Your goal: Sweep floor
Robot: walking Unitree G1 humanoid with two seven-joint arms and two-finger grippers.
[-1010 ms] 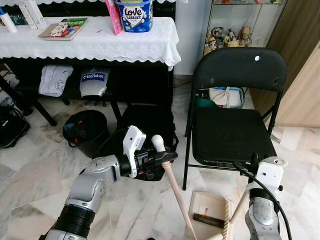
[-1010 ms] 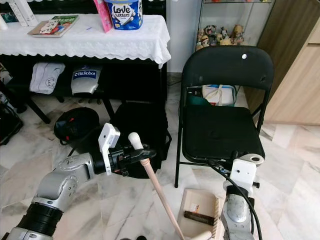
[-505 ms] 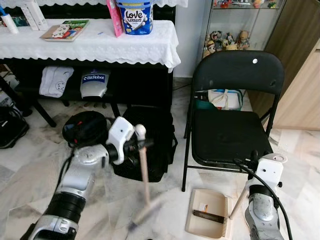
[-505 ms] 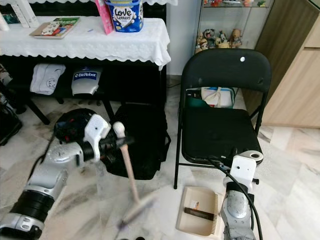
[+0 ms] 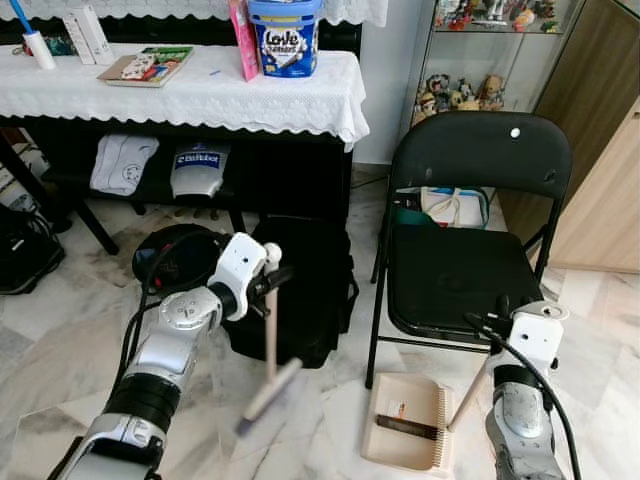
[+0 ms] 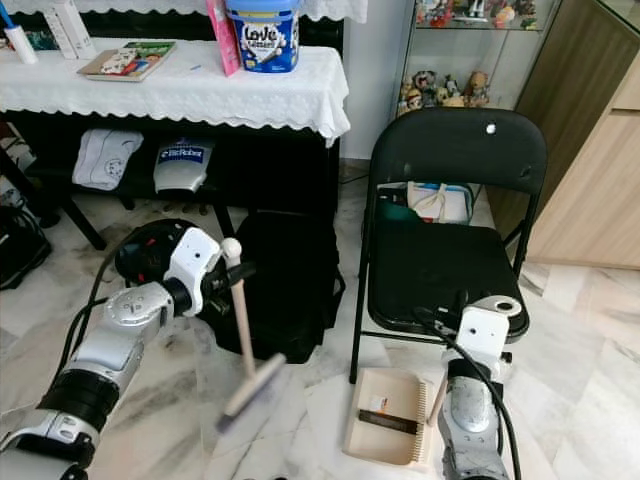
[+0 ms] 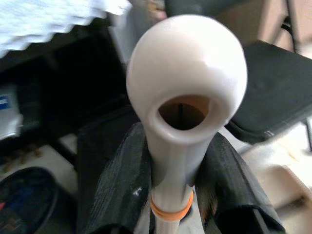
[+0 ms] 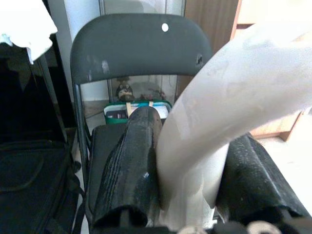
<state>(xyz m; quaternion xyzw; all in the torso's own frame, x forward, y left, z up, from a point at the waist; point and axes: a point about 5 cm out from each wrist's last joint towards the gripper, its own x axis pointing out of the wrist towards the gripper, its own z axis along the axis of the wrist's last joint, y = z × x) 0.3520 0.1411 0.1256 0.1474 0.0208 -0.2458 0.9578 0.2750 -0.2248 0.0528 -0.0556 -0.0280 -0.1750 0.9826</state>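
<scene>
My left gripper is shut on the top of a cream broom handle, just under its rounded knob. The broom hangs nearly upright, and its blurred head is low over the marble floor in front of the black bag. My right gripper is shut on the pale handle of a beige dustpan. The dustpan rests on the floor by the chair's front legs with a dark strip lying in it.
A black folding chair stands just beyond the dustpan. A black bag and a black bin sit under a table with a white cloth. A glass cabinet is behind the chair. Marble floor opens to the left.
My left arm has swung the broom leftward, away from the dustpan, and its head now trails in front of the bag. The right arm and dustpan have shifted slightly.
</scene>
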